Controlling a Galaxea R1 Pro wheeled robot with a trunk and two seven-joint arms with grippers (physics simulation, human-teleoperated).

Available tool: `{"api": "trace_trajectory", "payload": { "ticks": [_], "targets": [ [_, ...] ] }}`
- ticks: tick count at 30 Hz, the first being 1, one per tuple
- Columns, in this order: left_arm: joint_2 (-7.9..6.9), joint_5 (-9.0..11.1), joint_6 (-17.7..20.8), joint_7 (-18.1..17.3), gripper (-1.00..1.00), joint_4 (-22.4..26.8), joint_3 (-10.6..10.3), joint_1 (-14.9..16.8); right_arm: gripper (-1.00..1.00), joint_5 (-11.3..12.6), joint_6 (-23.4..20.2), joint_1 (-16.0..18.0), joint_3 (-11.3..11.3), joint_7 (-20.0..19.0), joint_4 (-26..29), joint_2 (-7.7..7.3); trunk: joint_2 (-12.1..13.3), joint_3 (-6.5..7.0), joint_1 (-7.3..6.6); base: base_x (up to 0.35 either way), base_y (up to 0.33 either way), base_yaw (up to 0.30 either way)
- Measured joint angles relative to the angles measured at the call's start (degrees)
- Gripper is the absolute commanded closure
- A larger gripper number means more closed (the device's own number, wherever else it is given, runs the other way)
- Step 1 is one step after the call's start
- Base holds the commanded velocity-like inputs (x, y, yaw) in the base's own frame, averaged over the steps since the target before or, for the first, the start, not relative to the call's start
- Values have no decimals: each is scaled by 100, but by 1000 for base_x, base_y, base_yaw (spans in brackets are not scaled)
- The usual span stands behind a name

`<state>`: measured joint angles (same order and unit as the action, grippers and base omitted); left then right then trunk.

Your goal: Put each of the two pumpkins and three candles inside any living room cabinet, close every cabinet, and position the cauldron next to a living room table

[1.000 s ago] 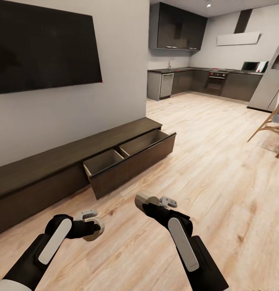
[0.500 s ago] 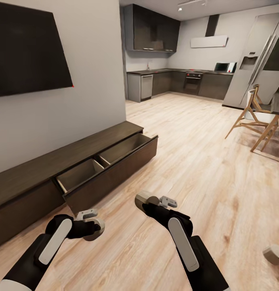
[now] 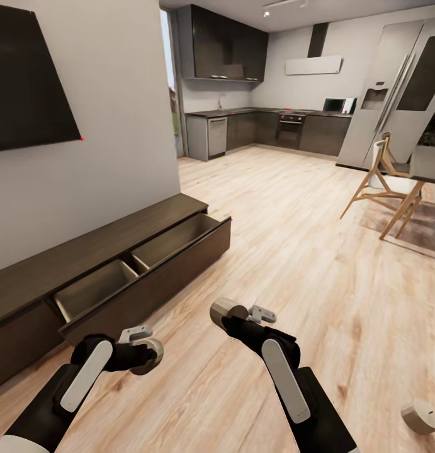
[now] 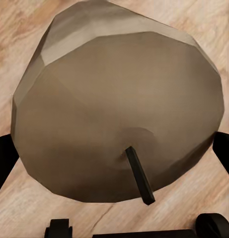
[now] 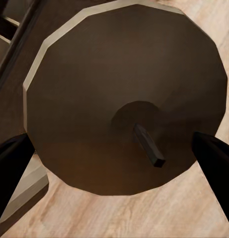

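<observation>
Head view, item list. Left tool (image 3: 143, 350): low over the wood plank floor (image 3: 293, 264), closed around a tan candle (image 3: 149, 357) whose rounded body shows past the fingertips. Right tool (image 3: 233, 314): raised slightly higher and nearer the middle, clamped on a second candle (image 3: 221, 309), pale end turned toward the cabinet (image 3: 97, 251).

Cabinet: long, low, dark brown, set against the beige wall beneath a dark wall screen (image 3: 28, 88). One wide drawer (image 3: 141, 264) stands pulled out, showing two pale compartments side by side with a divider between them; what lies inside cannot be told. The drawer front is just ahead of the two tools, apart from both.

Third candle (image 3: 422, 416): on the floor at the right edge, well apart from the right arm, standing upright.

Background: grey kitchen units (image 3: 267, 126) and a tall fridge (image 3: 393, 94) at the far end; a wooden chair (image 3: 384, 182) beside it.

Left wrist view: the held candle (image 4: 119, 109) seen end-on, its dark wick (image 4: 139, 176) pointing at the camera, a black finger (image 4: 4, 161) pressed at each side, plank floor behind.

Right wrist view: the other candle (image 5: 129, 99) end-on with short wick (image 5: 148, 145), black fingers (image 5: 213, 153) against both flanks, cabinet edge (image 5: 15, 29) behind.
</observation>
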<state>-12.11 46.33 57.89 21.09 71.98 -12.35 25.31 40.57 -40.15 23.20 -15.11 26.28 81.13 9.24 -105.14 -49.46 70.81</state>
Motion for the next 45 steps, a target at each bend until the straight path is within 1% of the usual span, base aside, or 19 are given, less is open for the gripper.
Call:
{"api": "trace_trajectory", "payload": {
  "ticks": [39, 45],
  "targets": [
    [6, 1, -12, 0, 100, 0, 29, 0, 100, -4, -3, 0, 6, 26, -2, -1, 0, 0, 0, 292, -148, 1],
    [5, 0, -6, 0, 100, 0, 24, 0, 100, -2, -7, 0, -28, 33, -3, 0, 0, 0, 0, 297, -145, 174]
  ]
}}
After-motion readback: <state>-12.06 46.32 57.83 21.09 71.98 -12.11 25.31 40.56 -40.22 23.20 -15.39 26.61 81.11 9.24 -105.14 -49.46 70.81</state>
